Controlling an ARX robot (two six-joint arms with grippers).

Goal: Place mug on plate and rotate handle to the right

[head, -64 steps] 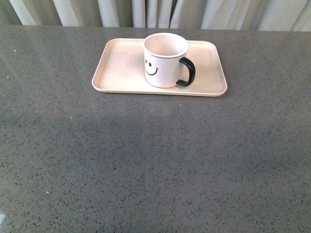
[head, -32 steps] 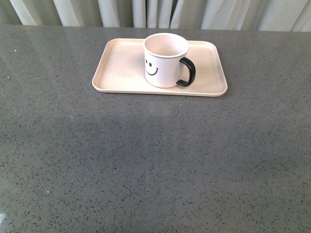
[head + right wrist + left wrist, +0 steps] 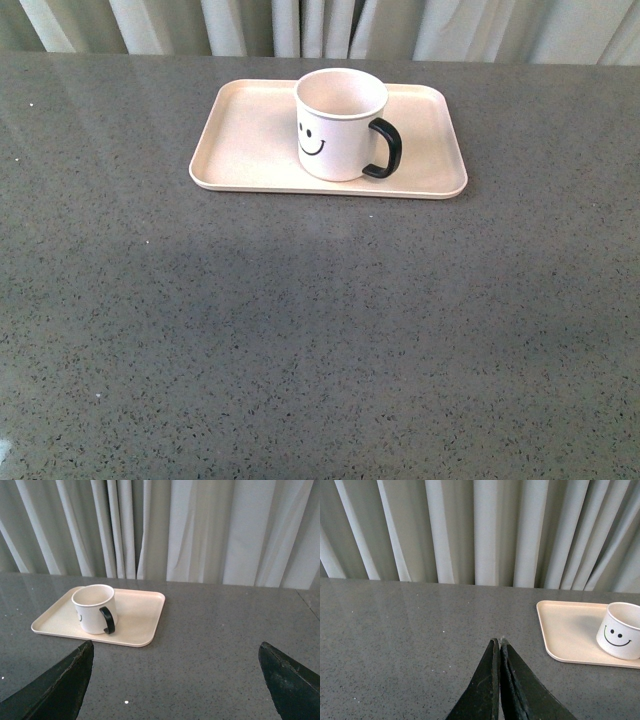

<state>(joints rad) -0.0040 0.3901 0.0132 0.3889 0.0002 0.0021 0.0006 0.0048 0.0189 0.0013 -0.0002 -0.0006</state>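
The mug (image 3: 338, 125) stands well clear of the left gripper (image 3: 499, 641), pinched together, and the right gripper (image 3: 175, 644), spread wide, both empty. It is a smooth cream cylinder, upright on the flat round-cornered plate (image 3: 250, 145), its glossy handle (image 3: 386, 150) pointing right.

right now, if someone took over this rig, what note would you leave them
Left end effector: shut, empty, off to the side of the plate.
Right end effector: open, empty, set back from the plate.
The mug stands upright on the plate, and its handle points to the robot's right.
Done: placing and handle turn both look complete.
Left: nothing apparent.
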